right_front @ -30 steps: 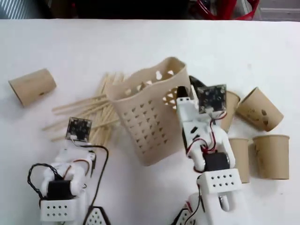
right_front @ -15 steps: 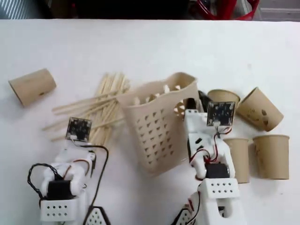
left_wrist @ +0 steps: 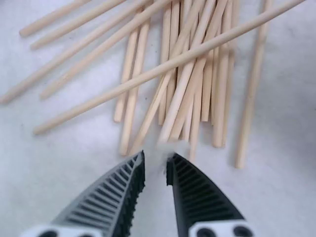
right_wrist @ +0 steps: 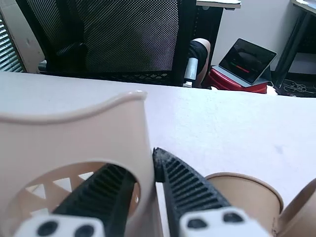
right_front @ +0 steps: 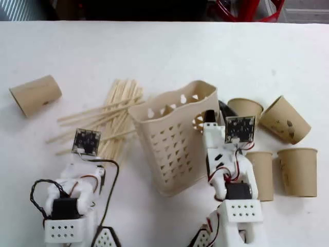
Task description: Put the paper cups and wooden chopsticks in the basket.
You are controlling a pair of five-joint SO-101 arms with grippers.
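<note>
- Right wrist view: the right claw [right_wrist: 148,160] pinches the basket [right_wrist: 74,133] wall, one finger inside.
- Left wrist view: the left claw [left_wrist: 154,159], narrow, holds nothing by the chopsticks [left_wrist: 187,74].
- High view: paper cups [right_front: 297,171] sit right of the basket.

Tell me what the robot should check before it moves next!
1. Right hand clamps the wall of the beige perforated plastic basket: ok.
2. Left hand open and empty, close to the pale wooden chopsticks: ok.
3. Chopsticks in the basket: not ok, they lie scattered on the white table.
4. Brown paper cups in the basket: not ok, five sit outside.
5. Basket sitting flat: cannot tell.
</note>
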